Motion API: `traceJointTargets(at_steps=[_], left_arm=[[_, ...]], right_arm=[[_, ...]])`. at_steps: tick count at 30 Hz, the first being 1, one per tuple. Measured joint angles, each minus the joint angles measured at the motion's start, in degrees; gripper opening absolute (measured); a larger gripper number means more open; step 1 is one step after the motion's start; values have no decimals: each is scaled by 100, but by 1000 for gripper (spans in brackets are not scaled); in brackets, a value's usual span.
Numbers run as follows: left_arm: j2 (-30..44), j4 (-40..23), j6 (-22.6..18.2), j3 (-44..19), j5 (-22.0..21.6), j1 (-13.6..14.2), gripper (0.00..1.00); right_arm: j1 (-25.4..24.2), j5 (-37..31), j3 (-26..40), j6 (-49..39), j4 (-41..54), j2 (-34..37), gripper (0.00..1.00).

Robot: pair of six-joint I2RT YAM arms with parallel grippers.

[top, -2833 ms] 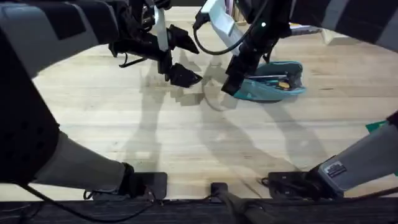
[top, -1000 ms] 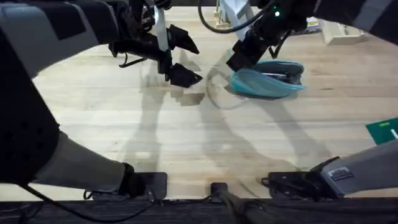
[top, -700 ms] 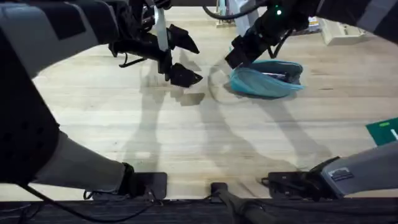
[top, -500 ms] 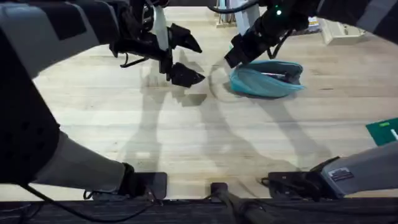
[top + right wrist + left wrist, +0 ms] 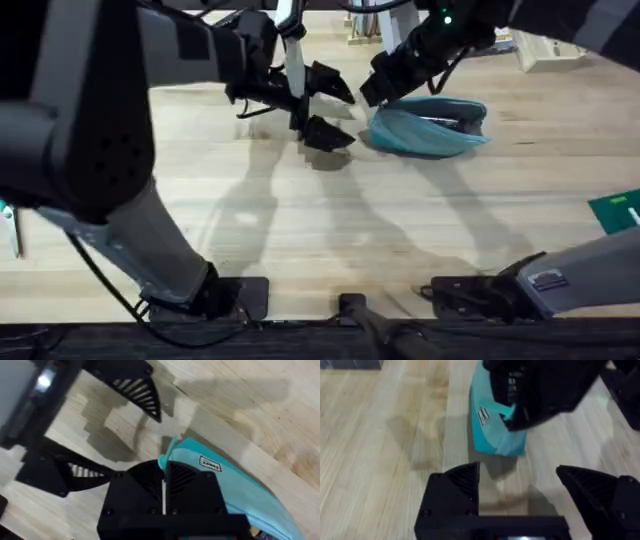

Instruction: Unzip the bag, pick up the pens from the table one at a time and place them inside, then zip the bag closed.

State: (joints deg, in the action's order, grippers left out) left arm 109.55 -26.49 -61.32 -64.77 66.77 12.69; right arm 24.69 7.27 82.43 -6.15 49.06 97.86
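Pale plank table [image 5: 300, 230], and the bag [image 5: 430, 125] lies at its far right side, a pen [image 5: 450, 118] showing in its mouth. The right gripper [image 5: 164, 491] pinches the teal pull tab [image 5: 169, 450] at the bag's left end. The left gripper [image 5: 325, 108] hovers just beside it, fingers spread, empty. Loading looks done; zipping appears to remain.
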Motion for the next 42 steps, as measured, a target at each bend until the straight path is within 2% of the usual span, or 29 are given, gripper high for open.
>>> traceJointTargets(at_steps=[5,10,18,22,25,33,35,38,42], left_arm=[[220,699,519,2,186,165,948],[225,1126,861,2,226,429,945],[223,1826,1974,2,-7,719,946],[225,1905,2222,2,-108,754,942],[225,1905,2471,2,-296,776,864],[225,1904,2625,2,-556,780,839],[225,1903,2630,2,-589,780,806],[225,1905,2661,1,-641,787,663],[225,1901,2691,0,-655,809,388]], right_arm=[[0,0,0,20,-2,2,35],[0,0,-2,20,-2,2,35],[0,0,-2,20,-2,0,35],[0,0,-2,20,-4,0,35],[0,0,-2,21,-5,0,35],[0,0,-2,20,-15,2,35],[0,0,-2,20,-15,0,35],[0,0,-2,21,-15,2,35],[0,0,-2,21,-20,0,35]])
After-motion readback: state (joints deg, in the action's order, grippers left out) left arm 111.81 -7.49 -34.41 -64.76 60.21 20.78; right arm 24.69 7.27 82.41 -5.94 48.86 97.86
